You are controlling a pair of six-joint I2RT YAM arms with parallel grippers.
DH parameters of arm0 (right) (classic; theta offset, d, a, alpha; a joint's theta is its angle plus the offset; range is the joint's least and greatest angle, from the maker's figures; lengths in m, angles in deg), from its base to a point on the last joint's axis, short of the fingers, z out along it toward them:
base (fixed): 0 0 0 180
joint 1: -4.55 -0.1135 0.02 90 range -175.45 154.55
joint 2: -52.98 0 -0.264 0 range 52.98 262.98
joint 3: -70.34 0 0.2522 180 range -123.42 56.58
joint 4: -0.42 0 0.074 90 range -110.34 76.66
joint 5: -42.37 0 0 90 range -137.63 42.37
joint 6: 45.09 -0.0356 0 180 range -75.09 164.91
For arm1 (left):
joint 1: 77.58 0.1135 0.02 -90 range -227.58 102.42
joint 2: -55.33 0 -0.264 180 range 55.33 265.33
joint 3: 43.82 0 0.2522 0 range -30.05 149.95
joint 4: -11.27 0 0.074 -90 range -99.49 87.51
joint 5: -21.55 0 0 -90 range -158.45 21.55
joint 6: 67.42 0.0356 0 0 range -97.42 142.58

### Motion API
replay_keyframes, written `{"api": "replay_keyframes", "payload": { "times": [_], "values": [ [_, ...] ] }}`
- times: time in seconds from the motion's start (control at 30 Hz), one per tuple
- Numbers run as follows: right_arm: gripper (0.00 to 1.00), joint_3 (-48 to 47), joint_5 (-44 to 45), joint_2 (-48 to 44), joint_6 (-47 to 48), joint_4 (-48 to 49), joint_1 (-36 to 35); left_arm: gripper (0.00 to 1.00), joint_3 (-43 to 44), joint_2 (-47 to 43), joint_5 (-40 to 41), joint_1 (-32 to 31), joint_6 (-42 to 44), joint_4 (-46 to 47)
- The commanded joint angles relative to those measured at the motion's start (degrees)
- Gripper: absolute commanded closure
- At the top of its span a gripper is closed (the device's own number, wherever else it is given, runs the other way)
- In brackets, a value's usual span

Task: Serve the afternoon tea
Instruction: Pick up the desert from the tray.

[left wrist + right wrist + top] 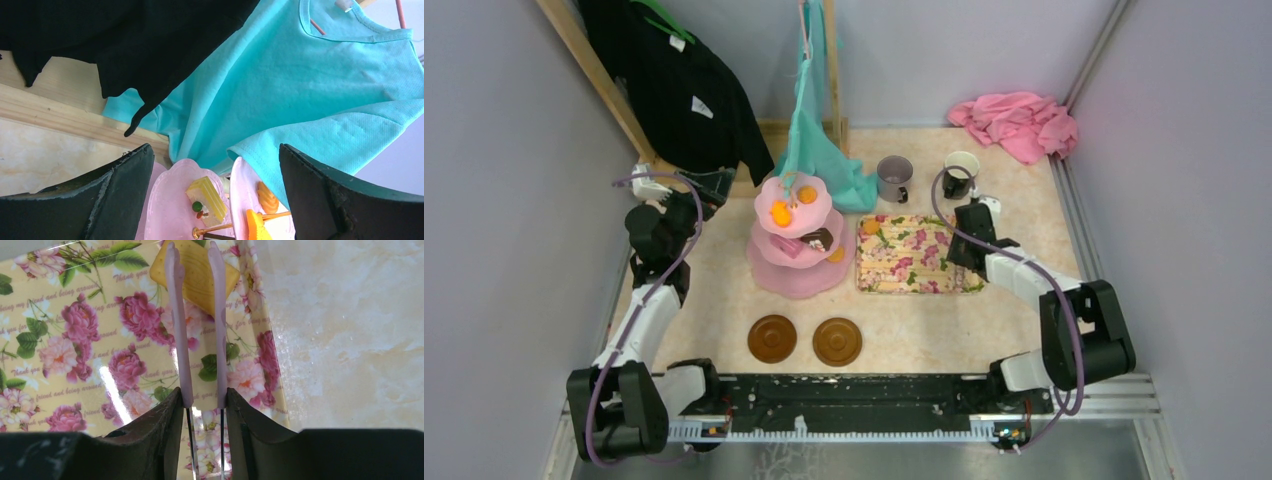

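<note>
Currently my right claw (202, 400) clamps thin pink plastic tongs (177, 330) over the square yellow toy biscuit (197, 275); straddle it squarely, then squeeze gently. Left claw (215, 155) gapes.

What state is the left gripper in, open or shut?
Open. The left gripper shows both fingers wide apart, gripping nothing.

Floral tray (906, 272), pink tongs (178, 330), teal shirt (300, 90)

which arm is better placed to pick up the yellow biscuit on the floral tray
Right. The right claw is shut on the pink tongs, their tips at the yellow biscuit on the floral tray. The left claw is open, off by the pink stand.
</note>
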Motion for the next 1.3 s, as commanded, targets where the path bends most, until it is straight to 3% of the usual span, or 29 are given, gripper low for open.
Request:
{"api": "replay_keyframes", "payload": {
  "times": [0.0,0.23,0.4,0.7,1.27],
  "values": [
    [0.66,-2.66,-2.58,0.19,-0.60,1.83,0.66,0.01,0.10,-0.84,-1.19,-0.15,-0.28,2.02],
    [0.66,-2.65,-4.60,-0.67,-0.87,0.50,0.67,0.01,0.10,-0.85,-1.41,-0.14,-0.53,2.16],
    [0.66,-4.13,-0.53,-1.97,0.40,-0.52,0.67,0.01,0.05,-0.86,-1.35,-0.21,-0.53,2.17],
    [0.66,-8.35,1.10,1.39,1.37,-0.62,1.72,0.01,0.07,-0.46,-1.26,-0.06,-0.35,2.17],
    [0.66,-7.14,-2.33,6.02,0.81,1.75,4.11,0.01,0.01,-0.63,-1.35,-0.07,-0.29,2.18]
  ]
}}
